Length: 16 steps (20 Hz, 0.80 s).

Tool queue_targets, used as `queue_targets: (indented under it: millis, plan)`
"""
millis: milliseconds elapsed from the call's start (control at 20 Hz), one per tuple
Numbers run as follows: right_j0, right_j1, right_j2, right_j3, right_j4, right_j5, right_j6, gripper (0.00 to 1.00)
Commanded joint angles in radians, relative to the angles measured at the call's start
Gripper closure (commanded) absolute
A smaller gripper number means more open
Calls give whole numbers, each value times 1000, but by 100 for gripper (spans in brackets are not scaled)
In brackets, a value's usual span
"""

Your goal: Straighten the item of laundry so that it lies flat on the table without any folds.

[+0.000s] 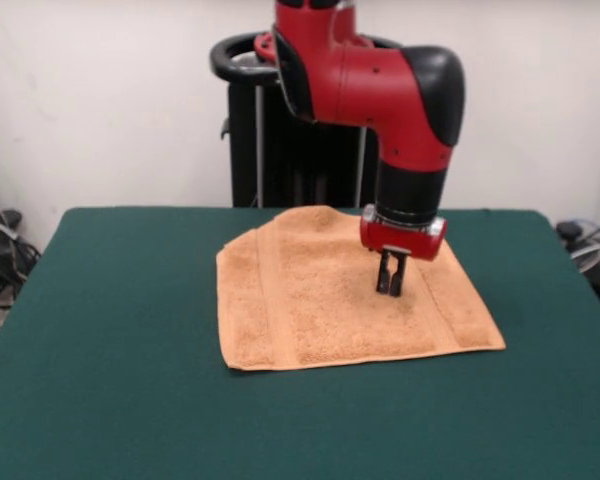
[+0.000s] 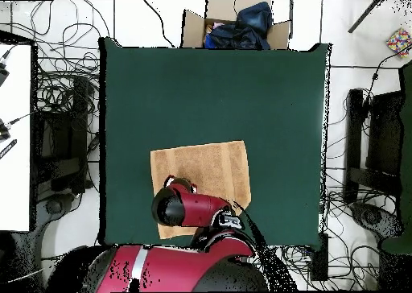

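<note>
Table near edge: the dark green table [image 1: 110, 380] fills the lower part of the front view, bare felt all the way up to the towel's front hem.
Towel: the orange-tan towel [image 1: 320, 300] lies spread on the table a little toward the robot's side of centre, roughly square, with woven border bands running along two opposite sides.
Towel from above: in the overhead view the towel [image 2: 209, 165] sits in the lower middle of the table [image 2: 209, 88], its lower part hidden under the arm.
Towel flatness: most of it lies flat; the far corner on the picture's left looks slightly lifted or turned in the front view, though I cannot tell whether it is a real fold.
Gripper: the gripper [image 1: 392, 274] points straight down over the right-hand part of the towel, its dark fingers close together with only a thin gap; the tips are at or just above the cloth, and I cannot tell whether they pinch any of it.
Arm: the red and black arm [image 1: 380, 90] comes down from the top, elbow bent above the towel's far edge.
Pedestal: the black pedestal [image 1: 255, 130] stands behind the table's far side, against the pale wall.
</note>
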Motion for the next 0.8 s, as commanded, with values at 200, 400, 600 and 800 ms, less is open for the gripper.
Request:
queue_targets:
  millis: [200,400,600,800]
  plan:
    - [-127,85,190,-48,-21,-2,149,100]
    - [-194,122,319,-53,-45,-34,169,100]
    - [-217,155,375,-65,-61,-63,178,100]
    - [-185,151,373,-70,-32,-48,191,100]
